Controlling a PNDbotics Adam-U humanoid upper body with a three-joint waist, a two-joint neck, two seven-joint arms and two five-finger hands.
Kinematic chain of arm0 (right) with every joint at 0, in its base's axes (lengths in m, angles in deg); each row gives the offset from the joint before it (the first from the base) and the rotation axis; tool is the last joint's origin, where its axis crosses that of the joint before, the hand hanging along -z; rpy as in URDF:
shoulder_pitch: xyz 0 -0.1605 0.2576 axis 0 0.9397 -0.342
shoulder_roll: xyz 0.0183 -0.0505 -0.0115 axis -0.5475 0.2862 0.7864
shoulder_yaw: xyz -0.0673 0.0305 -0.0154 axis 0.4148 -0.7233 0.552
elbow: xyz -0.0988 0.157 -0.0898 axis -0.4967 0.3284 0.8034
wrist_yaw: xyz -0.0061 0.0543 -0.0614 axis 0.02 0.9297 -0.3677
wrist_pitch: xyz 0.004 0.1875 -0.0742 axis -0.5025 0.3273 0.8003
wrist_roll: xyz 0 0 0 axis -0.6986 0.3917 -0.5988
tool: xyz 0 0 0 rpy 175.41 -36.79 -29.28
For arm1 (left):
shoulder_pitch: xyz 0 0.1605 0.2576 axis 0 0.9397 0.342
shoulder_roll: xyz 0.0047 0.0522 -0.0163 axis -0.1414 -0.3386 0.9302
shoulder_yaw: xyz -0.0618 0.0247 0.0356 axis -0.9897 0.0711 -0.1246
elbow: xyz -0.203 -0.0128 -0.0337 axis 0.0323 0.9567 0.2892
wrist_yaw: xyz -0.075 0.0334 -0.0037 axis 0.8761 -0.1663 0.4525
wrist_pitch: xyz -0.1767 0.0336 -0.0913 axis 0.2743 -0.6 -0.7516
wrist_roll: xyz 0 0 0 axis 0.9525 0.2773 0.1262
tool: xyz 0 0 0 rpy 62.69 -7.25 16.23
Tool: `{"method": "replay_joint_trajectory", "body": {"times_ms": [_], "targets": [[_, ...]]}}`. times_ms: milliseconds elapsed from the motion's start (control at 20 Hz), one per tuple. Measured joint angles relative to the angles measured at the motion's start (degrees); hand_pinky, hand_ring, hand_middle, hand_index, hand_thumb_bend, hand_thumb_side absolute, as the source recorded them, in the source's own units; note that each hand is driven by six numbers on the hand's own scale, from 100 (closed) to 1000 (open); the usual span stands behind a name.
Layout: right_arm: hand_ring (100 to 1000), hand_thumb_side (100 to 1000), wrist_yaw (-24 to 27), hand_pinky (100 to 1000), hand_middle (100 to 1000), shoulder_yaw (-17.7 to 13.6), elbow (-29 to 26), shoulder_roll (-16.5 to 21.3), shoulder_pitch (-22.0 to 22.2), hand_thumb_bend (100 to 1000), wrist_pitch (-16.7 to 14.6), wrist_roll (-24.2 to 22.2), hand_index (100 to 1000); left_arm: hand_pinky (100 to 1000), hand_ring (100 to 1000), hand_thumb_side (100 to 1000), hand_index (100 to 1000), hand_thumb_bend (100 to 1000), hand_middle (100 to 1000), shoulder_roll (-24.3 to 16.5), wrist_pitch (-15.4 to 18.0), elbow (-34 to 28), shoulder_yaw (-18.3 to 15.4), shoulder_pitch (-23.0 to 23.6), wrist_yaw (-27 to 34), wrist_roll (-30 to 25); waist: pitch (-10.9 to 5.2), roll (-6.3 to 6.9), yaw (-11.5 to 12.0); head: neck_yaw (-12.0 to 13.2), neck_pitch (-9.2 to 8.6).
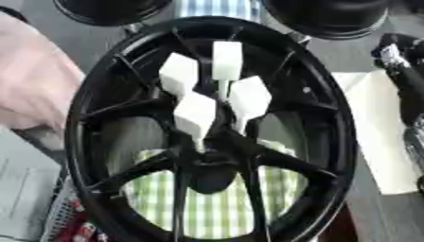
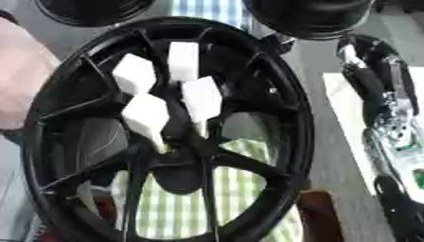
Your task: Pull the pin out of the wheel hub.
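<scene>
- The black wheel hub (image 1: 211, 132) fills the middle of both views, standing tilted with its spokes facing the camera; green-and-white checked cloth (image 1: 217, 208) shows through the lower openings.
- Four white pins with wide blocky heads sit around the hub centre: a top pin (image 1: 227, 60), an upper-left pin (image 1: 179, 74), a right pin (image 1: 250, 98) and a lower-left pin (image 1: 195, 115). Their thin shafts point down and inward toward the centre boss.
- All four look seated in the hub; none has been drawn clear, so as far as these views show, the pulling is not yet done.
- The robot's right arm (image 2: 389, 113), black with silver parts, lies along the right edge, well apart from the pins. Its hand is not clearly shown, and I cannot tell whether the fingers are spread or curled.
- The robot's left hand does not appear in either view.
- A blurred pink shape (image 1: 33, 85), seemingly a person's sleeve or arm, sits at the left edge close to the rim; whether it touches the rim I cannot tell.
- A pale sheet (image 1: 377, 132) lies on the grey desk (image 1: 373, 212) to the right of the hub, and two dark round objects (image 1: 331, 16) sit beyond the top rim.
- Judgement: the task is at its start. What is left is reaching in, pinching one white head, and drawing it out along its shaft.
</scene>
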Motion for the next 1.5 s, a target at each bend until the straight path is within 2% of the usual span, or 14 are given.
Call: {"method": "replay_joint_trajectory", "body": {"times_ms": [400,550,800,1050,1200,1350,1500], "targets": [[744,410,-0.5,825,585,0.0,0.0,0.2,-0.1,194,0.3,-0.8,710,736,751,697,687,384,703,0.0,-0.1,0.0,0.0,0.0,0.0,0.1,-0.02,0.20,0.0,0.0,0.00],[748,392,-1.4,825,591,0.3,-1.0,2.0,-0.3,194,0.6,-1.4,715,736,752,696,688,384,703,0.0,-0.1,0.0,0.0,0.0,0.0,0.1,-0.17,0.15,0.0,0.0,0.06],[755,353,-4.2,828,604,2.4,-5.3,8.4,-2.0,220,1.6,-4.0,726,736,753,697,688,383,704,-0.1,-0.1,0.0,0.3,0.0,0.0,0.1,-0.53,-0.50,0.0,0.0,0.11],[762,334,-8.4,830,621,6.4,-11.2,15.6,-4.2,292,3.5,-8.2,740,736,754,696,687,382,704,-1.1,-0.2,0.0,0.4,0.2,-0.1,0.0,-1.06,-1.26,-0.2,0.1,0.18],[763,335,-11.2,831,623,8.9,-12.7,20.1,-5.7,301,4.3,-11.1,741,735,754,696,687,382,704,-1.7,-0.2,0.0,0.4,0.4,-0.1,0.0,-1.09,-1.58,-0.2,0.2,0.58],[763,335,-12.3,831,623,9.1,-13.0,24.6,-6.0,301,4.6,-13.8,741,735,754,696,687,382,704,-1.8,-0.2,0.0,0.4,0.4,-0.1,-0.1,-1.09,-1.39,-0.1,0.1,0.62],[763,335,-11.2,831,623,8.0,-13.2,28.8,-5.8,301,4.5,-15.5,741,735,754,696,687,382,704,-1.8,-0.2,0.0,0.6,0.4,-0.1,-0.1,-1.09,-1.15,0.3,0.0,0.62]]}}
